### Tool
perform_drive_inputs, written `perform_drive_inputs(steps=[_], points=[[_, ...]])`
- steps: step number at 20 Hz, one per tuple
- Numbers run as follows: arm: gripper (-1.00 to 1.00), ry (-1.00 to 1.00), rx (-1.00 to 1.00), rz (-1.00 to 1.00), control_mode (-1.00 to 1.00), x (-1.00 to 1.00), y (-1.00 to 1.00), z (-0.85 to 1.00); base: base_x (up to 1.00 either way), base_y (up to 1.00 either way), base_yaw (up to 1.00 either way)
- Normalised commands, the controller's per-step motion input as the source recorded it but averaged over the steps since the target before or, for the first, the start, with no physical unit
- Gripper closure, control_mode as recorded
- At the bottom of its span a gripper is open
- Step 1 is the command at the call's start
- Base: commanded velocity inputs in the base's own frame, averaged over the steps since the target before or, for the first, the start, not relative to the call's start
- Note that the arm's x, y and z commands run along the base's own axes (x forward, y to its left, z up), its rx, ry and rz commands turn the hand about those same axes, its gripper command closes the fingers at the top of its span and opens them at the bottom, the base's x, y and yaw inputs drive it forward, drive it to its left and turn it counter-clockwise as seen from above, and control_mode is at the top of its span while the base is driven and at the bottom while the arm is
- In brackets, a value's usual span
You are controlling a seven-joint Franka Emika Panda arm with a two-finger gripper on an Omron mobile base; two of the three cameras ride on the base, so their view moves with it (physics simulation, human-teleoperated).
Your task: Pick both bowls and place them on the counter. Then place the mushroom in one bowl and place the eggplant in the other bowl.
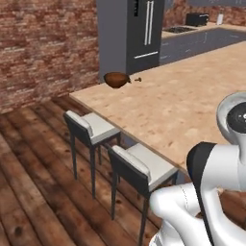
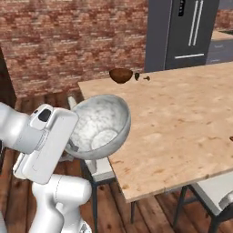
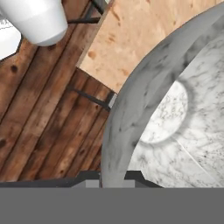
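My gripper (image 2: 73,148) is shut on the rim of the grey-white speckled bowl (image 2: 99,125). I hold it tilted in the air at the near left edge of the counter (image 2: 182,118), its hollow facing the camera. In the hand view the bowl (image 3: 175,118) is close up, and its rim runs down between my gripper's (image 3: 114,177) fingertips. The reddish-brown wood bowl (image 1: 116,79) (image 2: 121,75) stands on the counter's (image 1: 182,110) far corner. Just right of it lie the blackish eggplant (image 2: 137,76) and the small reddish-brown mushroom (image 2: 146,78) (image 1: 138,79).
Two grey stools (image 1: 91,127) (image 1: 144,166) stand along the counter's left side over a dark plank floor, and another stool (image 2: 214,189) sits at the near right. A tall grey fridge (image 1: 139,33) and a brick wall rise behind the counter.
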Motion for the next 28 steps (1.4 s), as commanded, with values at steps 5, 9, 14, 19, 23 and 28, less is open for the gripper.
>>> perform_drive_inputs(steps=[5, 9, 14, 19, 23, 28], points=[[1.0, 0.0, 0.0, 0.0, 1.0, 0.0, 0.0, 0.0, 0.98, 0.56, -0.03], [1.0, 0.0, 0.0, 0.0, 1.0, 0.0, 0.0, 0.0, 0.79, 0.87, -0.19], [1.0, 0.0, 0.0, 0.0, 1.0, 0.0, 0.0, 0.0, 0.69, 1.0, -0.3], [1.0, 0.0, 0.0, 0.0, 1.0, 0.0, 0.0, 0.0, 0.4, 0.96, -0.37], [1.0, 0.0, 0.0, 0.0, 1.0, 0.0, 0.0, 0.0, 0.2, 0.8, -0.48], [1.0, 0.0, 0.0, 0.0, 1.0, 0.0, 0.0, 0.0, 0.25, 0.78, -0.48]])
